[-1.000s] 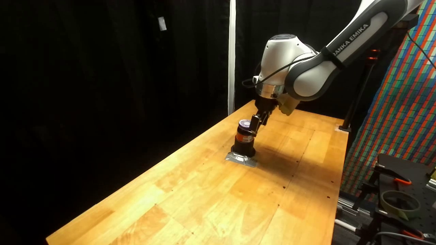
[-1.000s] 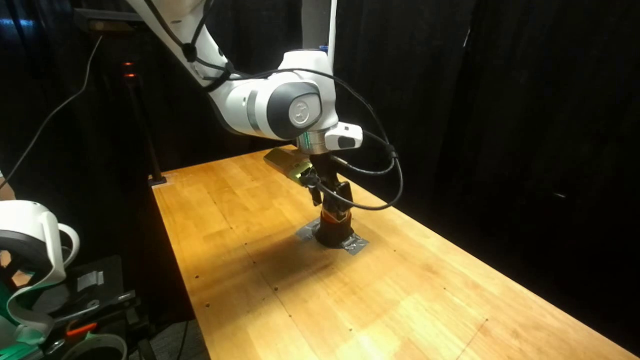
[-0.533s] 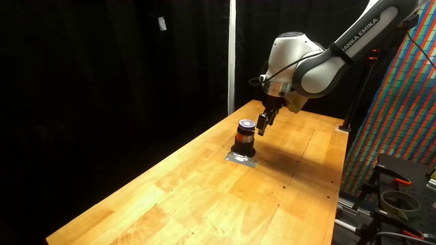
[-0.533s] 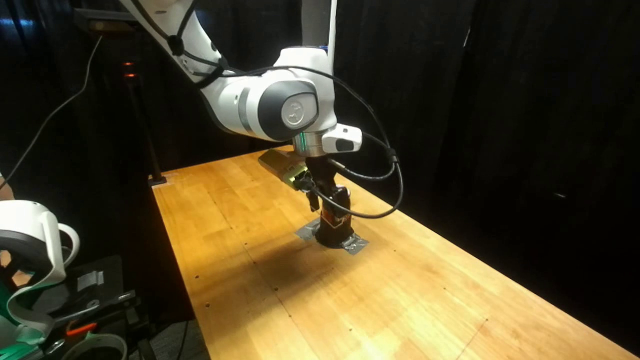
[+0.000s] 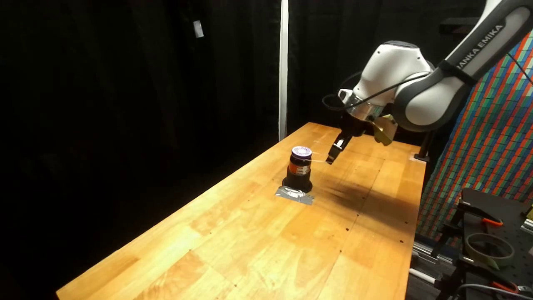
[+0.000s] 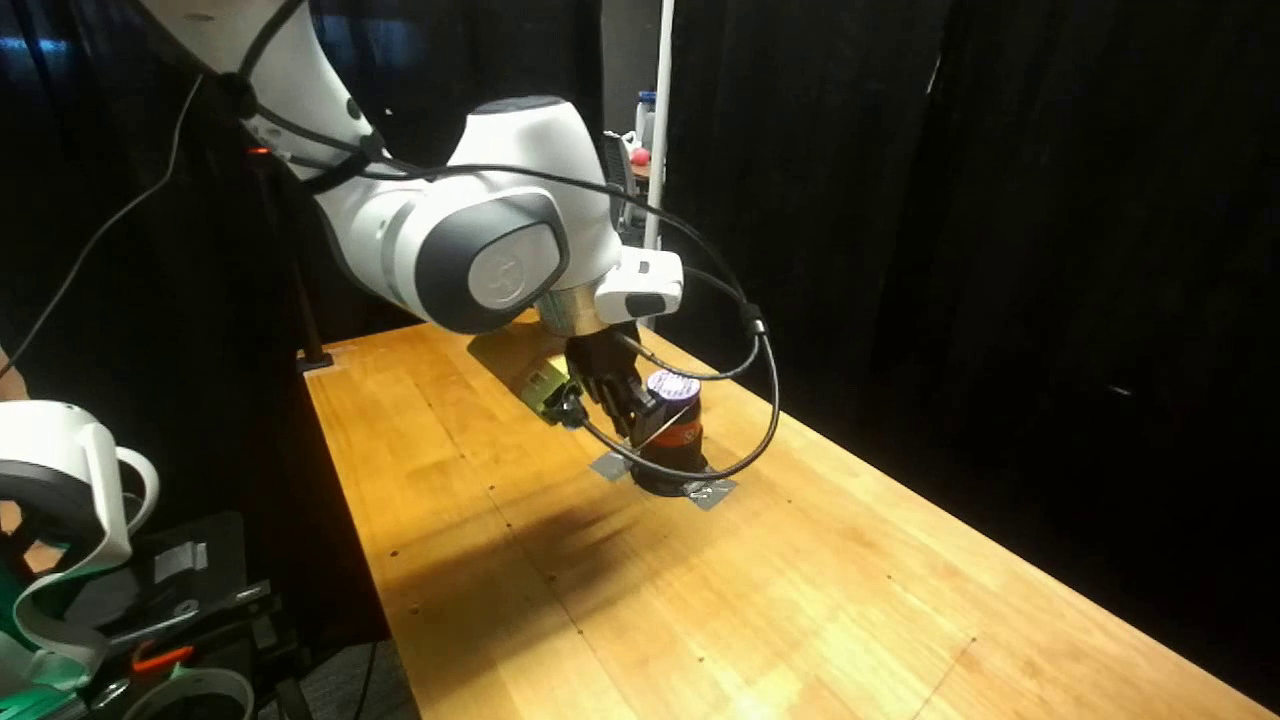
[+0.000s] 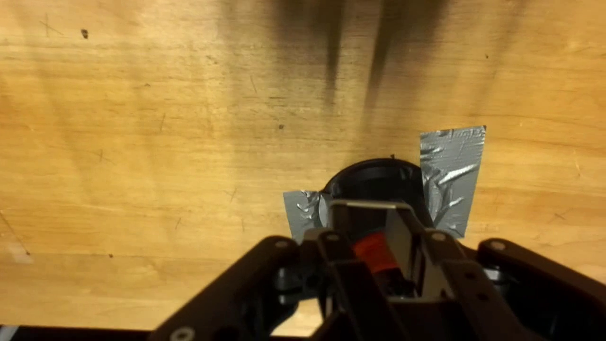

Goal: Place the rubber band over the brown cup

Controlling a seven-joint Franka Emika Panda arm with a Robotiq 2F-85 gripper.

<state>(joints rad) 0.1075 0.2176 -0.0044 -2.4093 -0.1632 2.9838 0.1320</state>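
Wrist view: the gripper (image 7: 371, 218) is partly spread. In an exterior view, the rubber band (image 5: 320, 161) stretches from its tips to the brown cup (image 5: 298, 168) at nine o'clock (looped over, likely); overpulling could snap or unhook it.

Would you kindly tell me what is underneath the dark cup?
The cup stands on the wooden table, with pieces of grey tape at its foot. The patch directly beneath is covered and cannot be seen.
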